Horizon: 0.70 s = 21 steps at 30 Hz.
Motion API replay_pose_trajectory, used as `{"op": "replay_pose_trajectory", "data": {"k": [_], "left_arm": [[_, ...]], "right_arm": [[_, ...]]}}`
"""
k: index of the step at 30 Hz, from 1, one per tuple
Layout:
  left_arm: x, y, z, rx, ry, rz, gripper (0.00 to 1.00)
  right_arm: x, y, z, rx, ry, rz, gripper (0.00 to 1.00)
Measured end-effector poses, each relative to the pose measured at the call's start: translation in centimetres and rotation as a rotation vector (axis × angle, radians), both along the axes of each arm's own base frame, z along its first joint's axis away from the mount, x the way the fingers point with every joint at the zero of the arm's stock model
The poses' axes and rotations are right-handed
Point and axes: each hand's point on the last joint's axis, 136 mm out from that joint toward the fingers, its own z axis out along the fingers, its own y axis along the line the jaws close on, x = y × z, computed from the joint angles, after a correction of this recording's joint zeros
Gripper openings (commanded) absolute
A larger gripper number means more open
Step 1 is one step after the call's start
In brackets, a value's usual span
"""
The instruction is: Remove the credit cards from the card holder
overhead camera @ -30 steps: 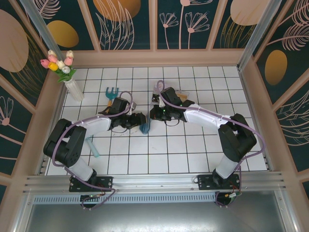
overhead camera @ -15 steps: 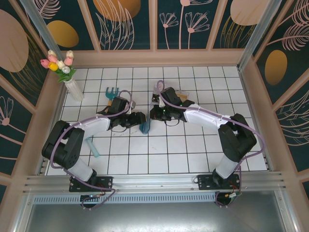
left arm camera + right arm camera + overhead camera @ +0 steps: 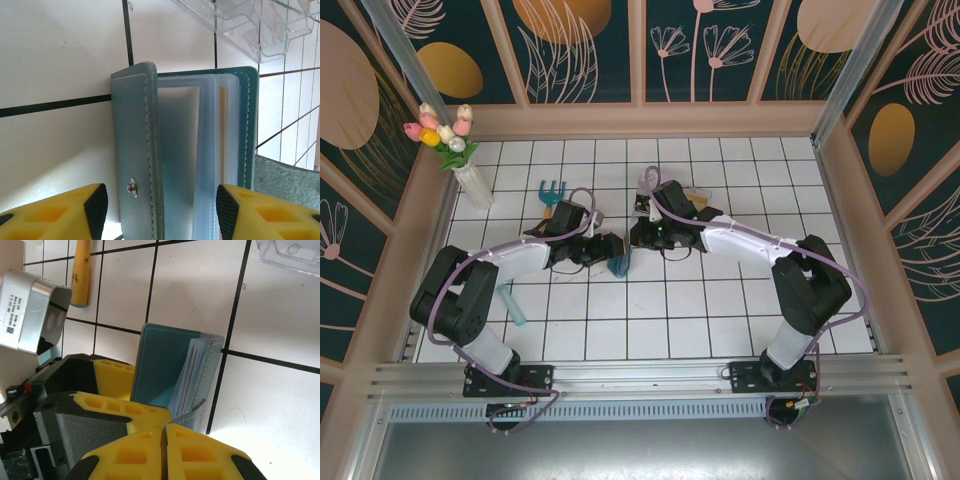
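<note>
The overhead camera sits high above and behind the two black arm bases point(image 3: 508, 380). It tilts down and forward across the whole white-tiled counter point(image 3: 720, 310) toward the far dark patterned wall point(image 3: 590, 50). It stands far off, so the small dark-teal bifold wallet point(image 3: 619, 264) is tiny at mid-counter.

The left wrist camera looks out between the yellow fingers of the left claw point(image 3: 161, 207), low along the tiles and very near the wallet. The right wrist camera looks steeply down over the right claw point(image 3: 163, 432), also near, and faces the left claw.

Both wrist views share the wallet and an edge of the clear plastic compartment box point(image 3: 250, 25).
</note>
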Motion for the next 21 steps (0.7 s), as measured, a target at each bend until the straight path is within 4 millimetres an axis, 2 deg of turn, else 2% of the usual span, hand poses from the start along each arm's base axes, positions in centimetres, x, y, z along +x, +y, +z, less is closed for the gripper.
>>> {"op": "replay_pose_trajectory", "data": {"k": [13, 21], "left_arm": [[-0.25, -0.26, -0.21, -0.005, 0.007, -0.017, 0.69], [-0.22, -0.2, -0.28, 0.0, 0.005, -0.016, 0.61]], "right_arm": [[0.01, 0.0, 0.01, 0.0, 0.0, 0.0, 0.1], [0.0, 0.0, 0.0, 0.0, 0.0, 0.0, 0.1]]}}
